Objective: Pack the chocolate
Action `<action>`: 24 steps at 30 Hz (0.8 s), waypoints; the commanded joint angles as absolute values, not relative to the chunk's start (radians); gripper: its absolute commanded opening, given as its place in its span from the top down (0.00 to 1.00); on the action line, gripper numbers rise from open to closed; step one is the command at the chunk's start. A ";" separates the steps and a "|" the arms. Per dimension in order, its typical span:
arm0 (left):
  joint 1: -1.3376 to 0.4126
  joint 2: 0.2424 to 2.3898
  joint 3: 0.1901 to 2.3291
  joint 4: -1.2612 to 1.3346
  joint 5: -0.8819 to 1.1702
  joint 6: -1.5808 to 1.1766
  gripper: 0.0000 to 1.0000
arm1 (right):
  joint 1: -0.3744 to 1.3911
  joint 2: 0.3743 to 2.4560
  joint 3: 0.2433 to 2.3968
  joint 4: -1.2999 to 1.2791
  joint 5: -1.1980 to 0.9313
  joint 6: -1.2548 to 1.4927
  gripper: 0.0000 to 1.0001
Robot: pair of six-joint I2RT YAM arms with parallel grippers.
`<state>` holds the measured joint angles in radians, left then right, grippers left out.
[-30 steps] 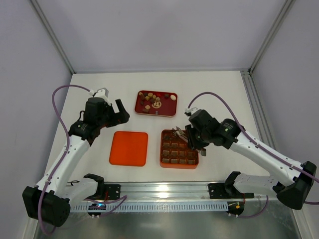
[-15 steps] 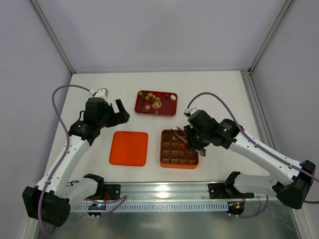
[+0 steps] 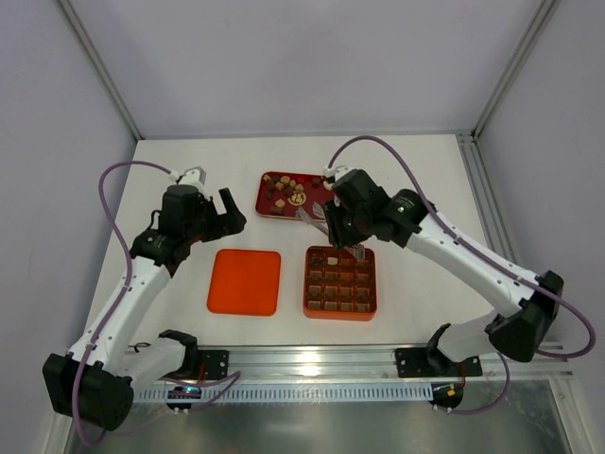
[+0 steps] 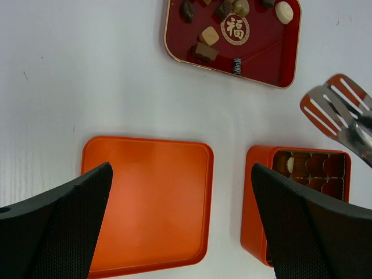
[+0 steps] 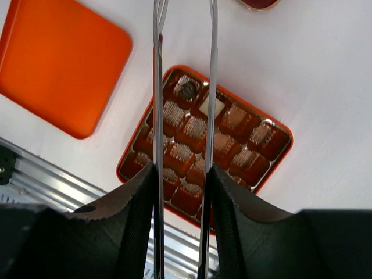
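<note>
At the middle of the bench, the right claw is clamped on the tweezers, whose 2 blades stand apart and seem to carry nothing, though the right wrist view cuts the tips off. The loose chocolate lies in the red tray at the far side; 2 pieces, 1 dark and 1 cream, already sit in the far row of the orange box. The tweezers' tips hang over bare bench between the box's far edge and the tray's near right corner, their long axis aimed up and left at the tray, so the next pick likely lies just beyond and left of the tips. The right arm is plainly nearer; the left claw hovers wide apart near the lid, holding nothing.
</note>
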<state>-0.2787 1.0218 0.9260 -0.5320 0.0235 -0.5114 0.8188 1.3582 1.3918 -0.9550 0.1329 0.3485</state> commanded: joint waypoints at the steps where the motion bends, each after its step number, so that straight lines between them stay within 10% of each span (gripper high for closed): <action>1: -0.276 1.023 0.922 -0.515 0.034 -0.495 0.00 | 0.781 1.488 1.547 -0.856 0.129 0.269 0.57; 9: -0.276 1.017 0.919 -0.515 0.029 -0.495 0.00 | 0.723 1.883 1.894 -0.891 0.078 0.204 0.57; 24: -0.276 1.020 0.922 -0.515 0.035 -0.494 0.00 | 0.758 1.980 1.928 -0.885 0.012 0.192 0.58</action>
